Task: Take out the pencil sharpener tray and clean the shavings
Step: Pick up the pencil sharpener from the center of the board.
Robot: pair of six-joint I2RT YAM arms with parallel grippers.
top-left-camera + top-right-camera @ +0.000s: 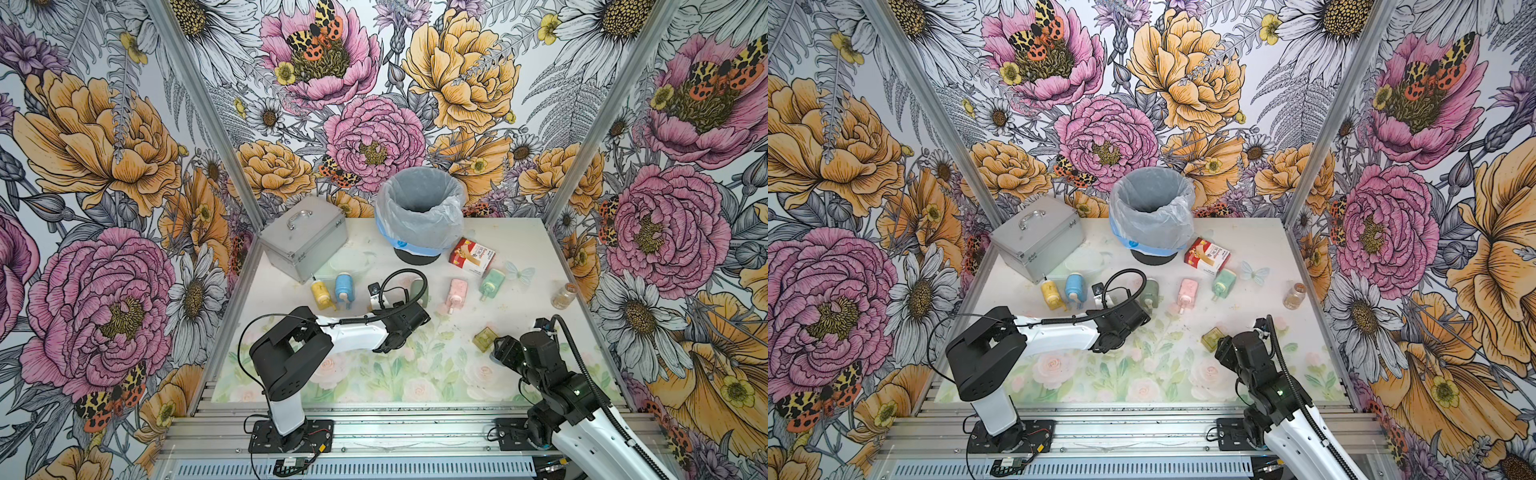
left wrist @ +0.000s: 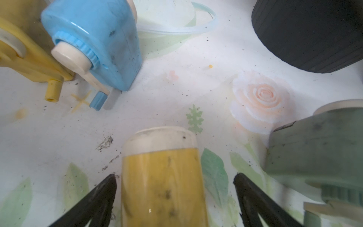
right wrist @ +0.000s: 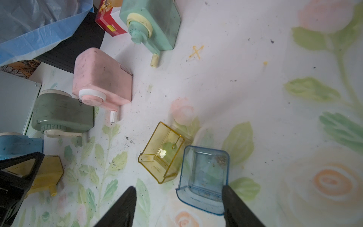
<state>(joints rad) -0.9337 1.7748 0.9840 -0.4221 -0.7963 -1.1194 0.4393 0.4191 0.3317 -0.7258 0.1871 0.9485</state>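
I have the left gripper (image 2: 174, 176) spread wide around a yellow plastic pencil sharpener with a cream end (image 2: 163, 186), which lies near the middle of the desk (image 1: 519, 249). One finger sits just beside its wall and the other stands clear of it. A blue plastic sharpener (image 2: 102, 43) lies close on the side toward the left edge, and a dark green sharpener (image 2: 314, 149) lies close on the other side, so room there is tight.

My right gripper (image 3: 178, 187) hangs low over the near right part of the desk with its jaws partly apart. A clear blue plastic tray (image 3: 204, 176) lies between them, with one fingertip at its wall and the other apart from it. The tray is not lifted. Brownish shavings (image 3: 221, 160) sit in a corner of that tray, and more of them speckle the mat. A clear yellow tray (image 3: 162, 153) lies just beside the blue one, toward the desk's middle.

A pink sharpener (image 3: 102, 82) and a light green sharpener (image 3: 153, 23) lie farther toward the far edge. A black bin with a plastic liner (image 1: 419, 216) stands at the middle of the far edge. A silver metal case (image 1: 303, 237) sits in the far left corner, and a small glass jar (image 1: 564, 295) stands near the right edge. Open mat runs along the near edge between the arms.
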